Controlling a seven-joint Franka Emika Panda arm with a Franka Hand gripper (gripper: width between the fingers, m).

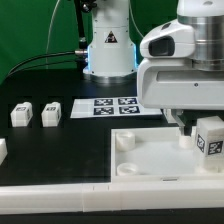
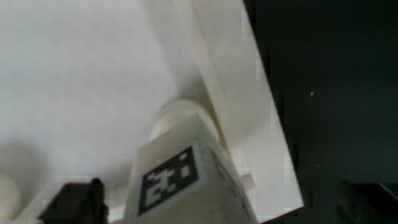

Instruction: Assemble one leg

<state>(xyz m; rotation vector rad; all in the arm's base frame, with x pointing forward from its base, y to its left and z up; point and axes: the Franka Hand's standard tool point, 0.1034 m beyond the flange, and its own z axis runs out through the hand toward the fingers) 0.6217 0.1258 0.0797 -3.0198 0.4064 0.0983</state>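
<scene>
The claw [image 1: 203, 128] hangs at the exterior view's right, low over the big white square panel [image 1: 150, 152], and its jaws stand spread wide with nothing clamped between them. Directly under the claw a leg [image 1: 209, 136] stands upright on the panel's corner nearest that side, its black-and-white tag facing the camera; whether the fingers touch it cannot be told. In the wrist view the same leg [image 2: 178, 172] rises just below the claw, tag side toward the camera, with a dark fingertip [image 2: 75, 201] beside it and apart from it, and the panel's raised edge [image 2: 231, 100] runs past it against the black table [image 2: 329, 90]. Well away from the claw, toward the exterior view's left, two more small tagged posts [image 1: 36, 114] sit side by side on the table. Between them and the claw, the marker board [image 1: 112, 106] lies flat in front of the arm's base [image 1: 108, 50].
</scene>
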